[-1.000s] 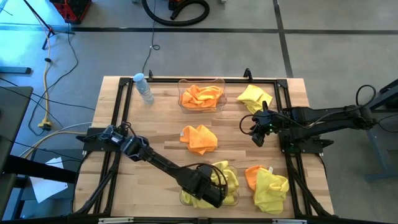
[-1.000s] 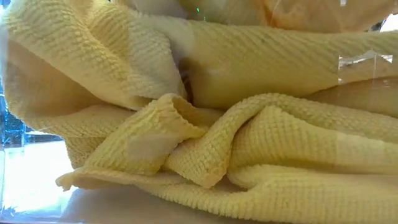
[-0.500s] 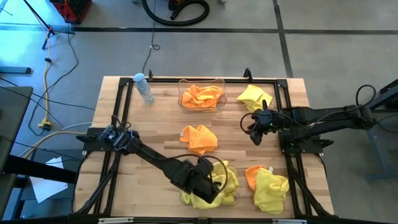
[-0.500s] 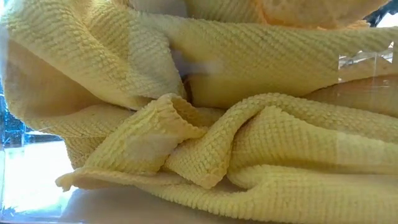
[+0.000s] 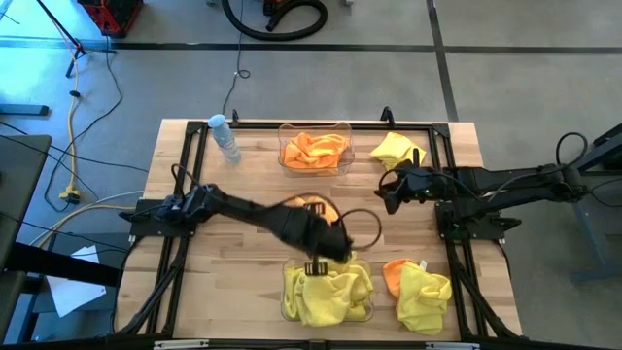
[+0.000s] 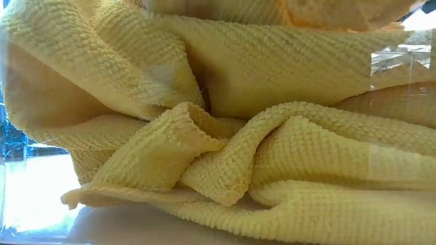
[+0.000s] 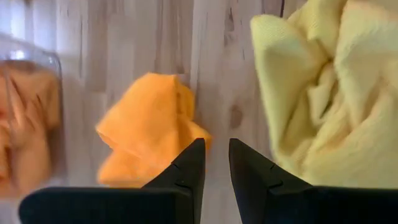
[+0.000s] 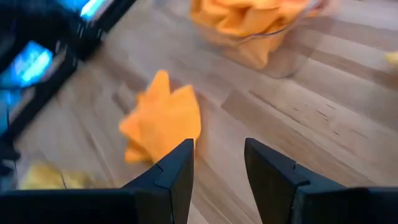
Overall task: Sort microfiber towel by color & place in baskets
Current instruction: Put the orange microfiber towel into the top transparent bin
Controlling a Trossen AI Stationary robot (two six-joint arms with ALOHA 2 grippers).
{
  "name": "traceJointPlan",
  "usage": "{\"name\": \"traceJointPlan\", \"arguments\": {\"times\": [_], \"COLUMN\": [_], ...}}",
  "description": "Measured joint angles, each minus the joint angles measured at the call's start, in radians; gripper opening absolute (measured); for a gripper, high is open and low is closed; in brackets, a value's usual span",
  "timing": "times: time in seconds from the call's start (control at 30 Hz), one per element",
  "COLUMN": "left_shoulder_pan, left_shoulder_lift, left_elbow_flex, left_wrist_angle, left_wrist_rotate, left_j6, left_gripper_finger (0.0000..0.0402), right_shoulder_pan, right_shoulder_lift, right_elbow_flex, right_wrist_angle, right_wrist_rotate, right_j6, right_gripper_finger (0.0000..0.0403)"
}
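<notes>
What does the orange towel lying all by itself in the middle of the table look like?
The lone orange towel is a soft, crumpled microfiber cloth, bunched into a lumpy heap with folds and a pointed corner. It lies on the bare wooden table, between the orange-filled basket and the yellow-filled basket, inside neither. From above, the left arm partly hides it. The left gripper hangs over it without touching.

Grey floor [image 5: 505, 83] (cables [image 5: 73, 136] strewn)

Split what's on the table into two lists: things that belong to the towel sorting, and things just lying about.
Job:
orange basket
yellow basket
loose orange towel
loose yellow towel
mixed orange and yellow pile

Lying about:
water bottle
</notes>
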Motion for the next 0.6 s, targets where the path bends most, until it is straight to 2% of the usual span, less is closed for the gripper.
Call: {"name": "traceJointPlan", "arguments": {"times": [0.2, 0.3, 0.37, 0.47, 0.6], "left_shoulder_pan": [0.074, 0.100, 0.116, 0.134, 0.156], "left_shoulder_lift": [-0.038, -0.076, -0.119, -0.222, -0.423], "left_elbow_flex": [-0.001, -0.004, -0.048, -0.211, -0.559], "left_wrist_angle": [-0.073, -0.082, -0.056, 0.044, 0.272], "left_wrist_rotate": [0.045, 0.047, 0.046, 0.045, 0.049], "left_j6": [0.226, 0.267, 0.269, 0.264, 0.251], "left_gripper_finger": [0.0060, 0.0060, 0.0060, 0.0060, 0.0060], "right_shoulder_pan": [0.001, 0.006, 0.018, 0.043, 0.072], "right_shoulder_lift": [0.007, 0.021, 0.037, 0.067, 0.113], "right_elbow_flex": [0.000, 0.000, 0.000, 0.000, 0.000], "right_wrist_angle": [0.023, 0.045, 0.062, 0.123, 0.208], "right_wrist_rotate": [0.062, 0.064, 0.069, 0.079, 0.109], "right_j6": [0.239, 0.336, 0.377, 0.385, 0.385], "right_gripper_finger": [0.0138, 0.0138, 0.0138, 0.0138, 0.0138]}}
